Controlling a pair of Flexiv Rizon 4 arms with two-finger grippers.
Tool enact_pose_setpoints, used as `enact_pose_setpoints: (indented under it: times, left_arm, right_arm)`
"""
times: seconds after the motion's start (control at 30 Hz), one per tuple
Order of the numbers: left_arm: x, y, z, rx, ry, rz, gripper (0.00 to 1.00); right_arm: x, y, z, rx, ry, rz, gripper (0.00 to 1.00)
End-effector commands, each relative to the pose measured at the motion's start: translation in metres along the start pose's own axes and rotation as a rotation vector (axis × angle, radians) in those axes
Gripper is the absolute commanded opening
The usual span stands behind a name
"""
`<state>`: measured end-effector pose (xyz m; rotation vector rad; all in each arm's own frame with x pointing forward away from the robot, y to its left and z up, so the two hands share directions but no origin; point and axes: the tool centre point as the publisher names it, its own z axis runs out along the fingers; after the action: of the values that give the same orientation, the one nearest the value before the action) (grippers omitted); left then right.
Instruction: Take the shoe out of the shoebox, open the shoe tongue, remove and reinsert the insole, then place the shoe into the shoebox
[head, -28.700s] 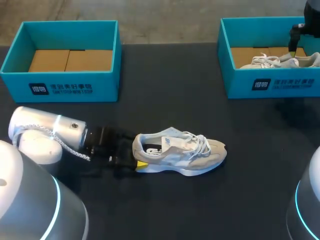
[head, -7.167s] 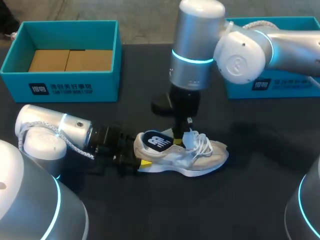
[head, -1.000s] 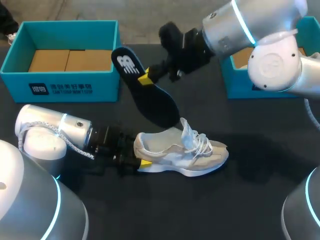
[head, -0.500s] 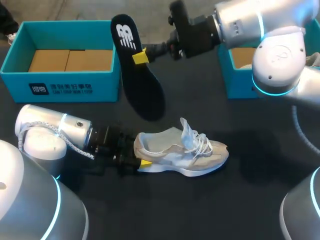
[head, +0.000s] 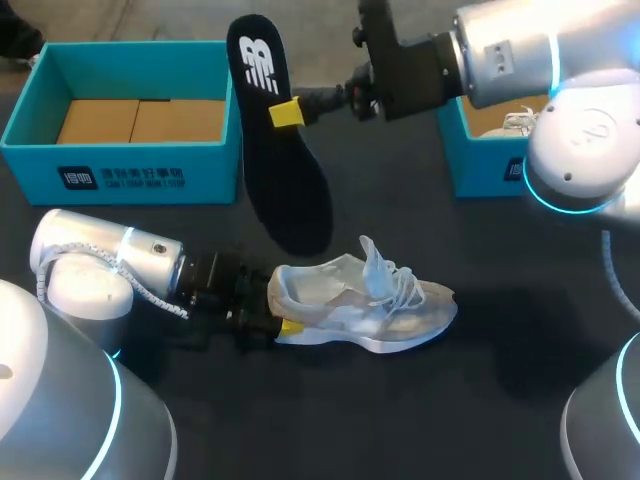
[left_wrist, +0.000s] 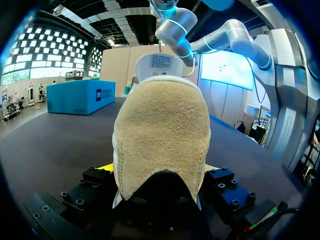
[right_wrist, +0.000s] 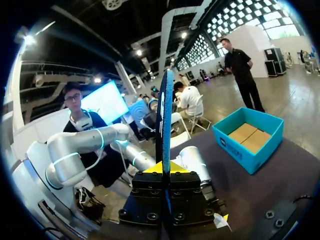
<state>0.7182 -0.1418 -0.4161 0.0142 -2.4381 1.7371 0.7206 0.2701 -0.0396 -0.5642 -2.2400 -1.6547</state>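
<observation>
A black table (head: 330, 420) (matte, evenly lit) takes up much of the head view.

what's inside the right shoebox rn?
Brown cardboard floor and part of a second white shoe show in the right shoebox. The right arm covers the rest.

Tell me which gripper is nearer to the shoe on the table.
Left. The left gripper is clamped on the heel of the shoe at table level. The right gripper is up off the table, clear of the shoe, holding the insole.
</observation>
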Motion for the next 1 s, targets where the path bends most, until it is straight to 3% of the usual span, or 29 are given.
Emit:
enact_pose_setpoints:
  times: [0.03,1.0]
  left_arm:
    - [-0.002,0.003,0.001,0.0,0.001,0.0,0.0]
    - [-0.002,0.003,0.001,0.0,0.001,0.0,0.0]
  right_arm:
    - [0.02,-0.006,-0.016,-0.009,-0.026,0.012,0.0]
    - [0.102,-0.036,-0.063,-0.023,-0.098,0.133,0.0]
